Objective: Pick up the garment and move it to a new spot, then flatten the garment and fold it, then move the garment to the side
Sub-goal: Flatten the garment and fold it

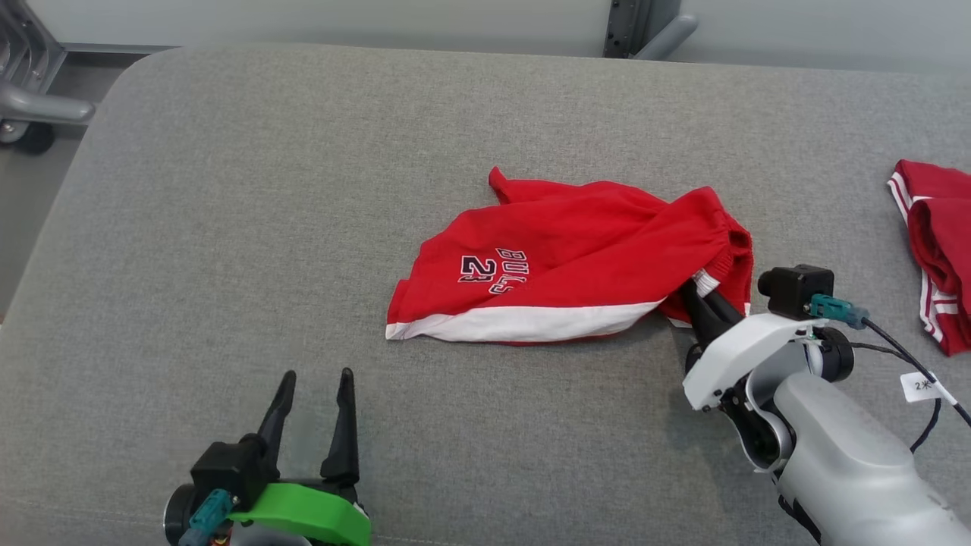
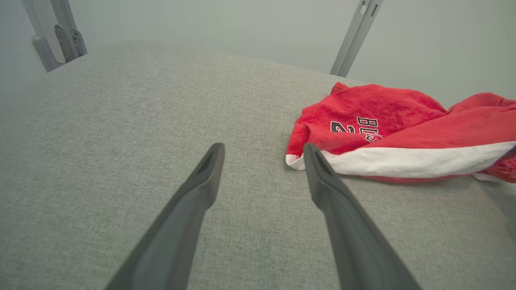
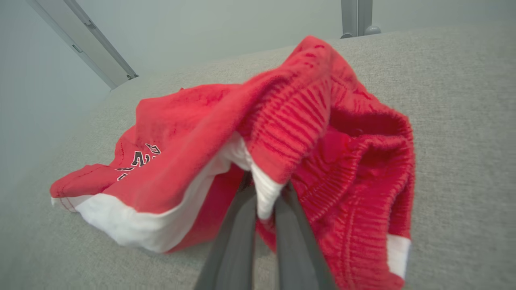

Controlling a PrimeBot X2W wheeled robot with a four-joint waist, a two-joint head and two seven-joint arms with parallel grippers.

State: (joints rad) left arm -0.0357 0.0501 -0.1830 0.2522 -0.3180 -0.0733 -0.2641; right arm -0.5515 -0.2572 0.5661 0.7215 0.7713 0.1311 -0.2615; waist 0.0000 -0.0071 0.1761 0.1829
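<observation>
The garment (image 1: 561,250) is a pair of red shorts with a white stripe and black lettering, lying crumpled in the middle of the grey padded table (image 1: 227,227). My right gripper (image 1: 699,288) is shut on the garment's right end, by the ribbed waistband. In the right wrist view the garment (image 3: 290,133) bunches up over that right gripper (image 3: 266,193), and white trim is pinched between the fingers. My left gripper (image 1: 316,379) stands open near the front edge, left of the garment and apart from it. The left wrist view shows the left gripper (image 2: 264,155) with nothing between its fingers, and the garment (image 2: 387,133) lies to its right.
A second red and white garment (image 1: 937,243) lies at the table's right edge. Grey metal frame parts (image 1: 30,98) stand beyond the far left corner, and a post (image 1: 645,30) rises behind the far edge. A black cable with a tag (image 1: 922,387) hangs by my right wrist.
</observation>
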